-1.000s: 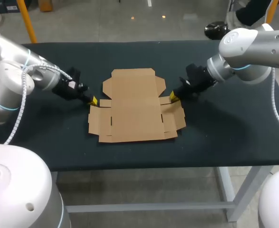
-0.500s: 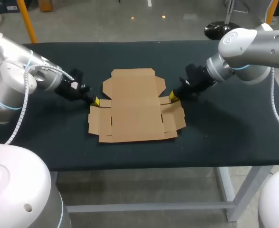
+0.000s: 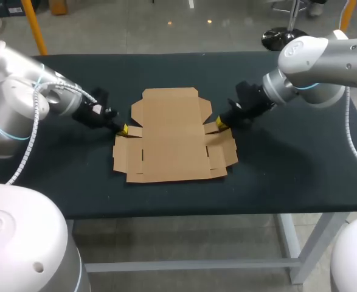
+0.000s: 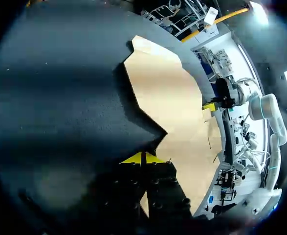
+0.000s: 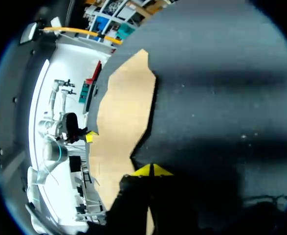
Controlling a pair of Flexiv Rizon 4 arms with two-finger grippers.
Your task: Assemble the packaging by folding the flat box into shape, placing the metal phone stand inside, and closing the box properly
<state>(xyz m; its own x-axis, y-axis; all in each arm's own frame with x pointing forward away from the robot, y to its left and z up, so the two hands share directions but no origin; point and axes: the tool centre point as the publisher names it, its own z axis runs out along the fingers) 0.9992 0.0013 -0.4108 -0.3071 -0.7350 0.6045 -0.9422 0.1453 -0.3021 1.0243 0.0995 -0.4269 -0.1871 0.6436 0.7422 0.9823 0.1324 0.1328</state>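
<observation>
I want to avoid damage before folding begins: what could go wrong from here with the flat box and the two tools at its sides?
1. The left tool and right tool meet the flat cardboard box only at its side flaps. An uneven pull may slide or twist it on the table.
2. Both tools' tips look shut at thin edges, so a flap might slip free or crease off its fold line.

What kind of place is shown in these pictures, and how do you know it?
Probably a robot test bench in a lab or workshop, not a home. A black-covered table carries a flat cardboard box, and a left arm and a right arm reach in to its two sides.
</observation>
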